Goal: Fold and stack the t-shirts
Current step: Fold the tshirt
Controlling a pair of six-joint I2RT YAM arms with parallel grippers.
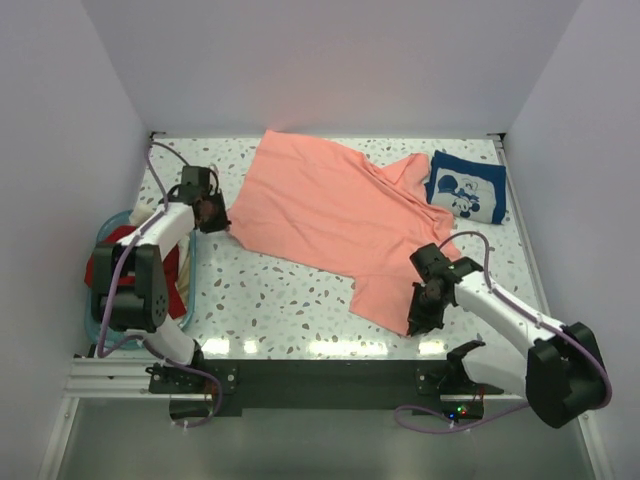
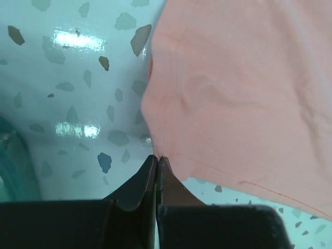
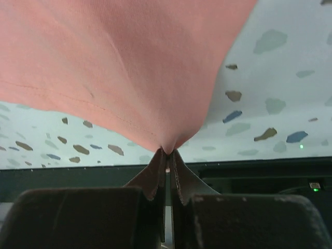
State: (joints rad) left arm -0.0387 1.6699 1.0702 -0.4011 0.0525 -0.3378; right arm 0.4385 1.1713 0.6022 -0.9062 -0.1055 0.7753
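Note:
The salmon-pink t-shirt (image 1: 330, 215) lies spread across the middle of the table. My left gripper (image 1: 213, 212) is shut on its left corner, with cloth pinched at the tips in the left wrist view (image 2: 156, 158). My right gripper (image 1: 418, 318) is shut on its near right corner, and the pink cloth (image 3: 129, 67) hangs from the tips (image 3: 169, 153). A folded navy blue t-shirt with white cartoon print (image 1: 466, 186) lies at the far right. Dark red (image 1: 110, 262) and cream (image 1: 150, 213) shirts sit in the basket at left.
A teal plastic basket (image 1: 96, 320) stands at the left edge beside the left arm. White walls enclose the table on three sides. The black rail (image 1: 320, 375) with both arm bases runs along the near edge.

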